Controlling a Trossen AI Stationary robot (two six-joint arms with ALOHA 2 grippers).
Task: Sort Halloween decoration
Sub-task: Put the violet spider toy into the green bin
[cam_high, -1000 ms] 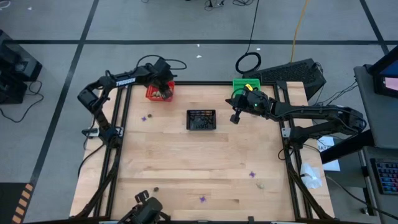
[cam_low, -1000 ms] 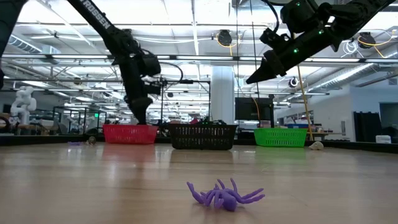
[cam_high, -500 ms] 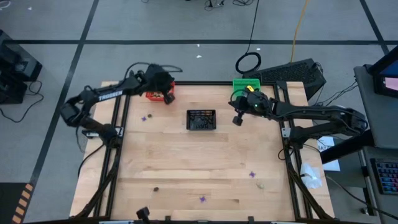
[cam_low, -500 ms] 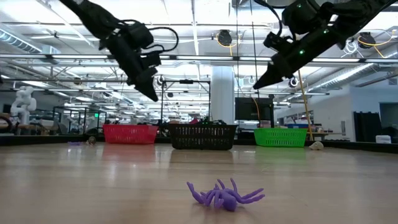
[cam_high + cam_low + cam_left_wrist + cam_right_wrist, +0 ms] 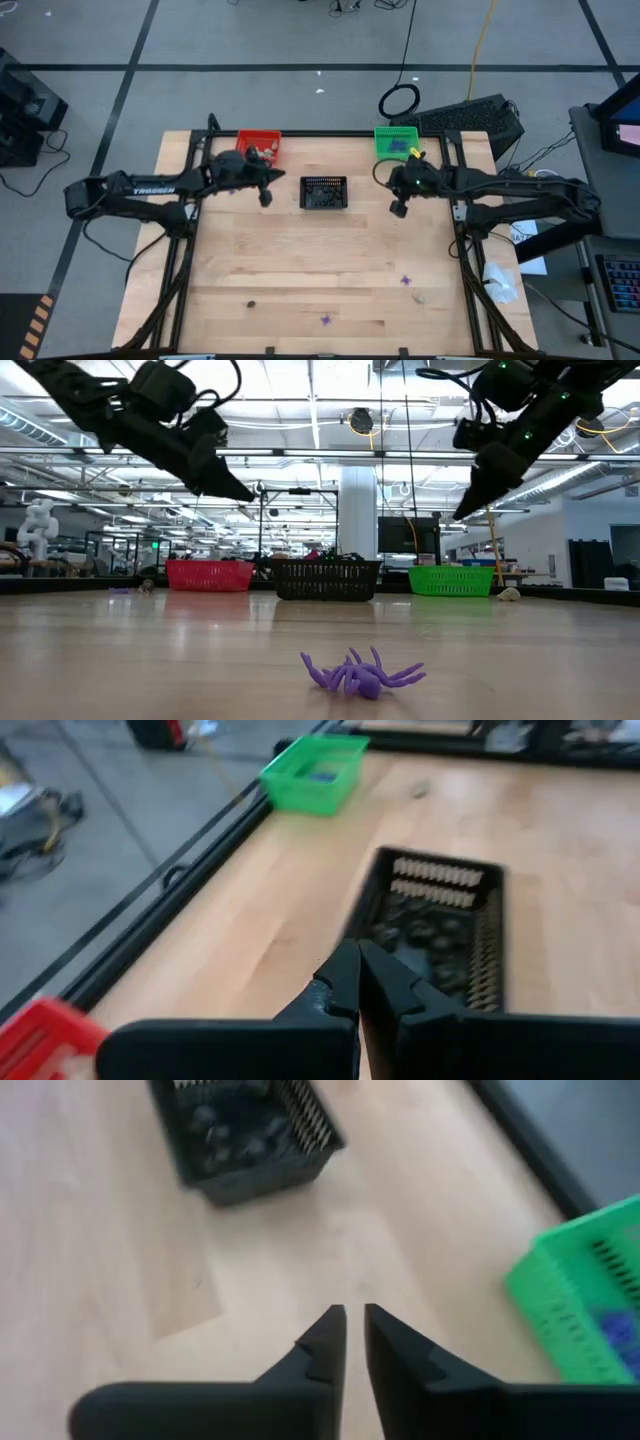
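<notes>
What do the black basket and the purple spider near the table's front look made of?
Black basket: probably rigid moulded plastic, given its slatted walls and dull finish. Purple spider: likely soft rubbery plastic, with thin bent legs and a slight sheen; I can't confirm that.

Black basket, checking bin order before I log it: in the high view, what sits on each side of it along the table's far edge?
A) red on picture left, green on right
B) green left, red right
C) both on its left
A: the black basket lies between the red basket on the picture's left and the green basket on the right.
</notes>
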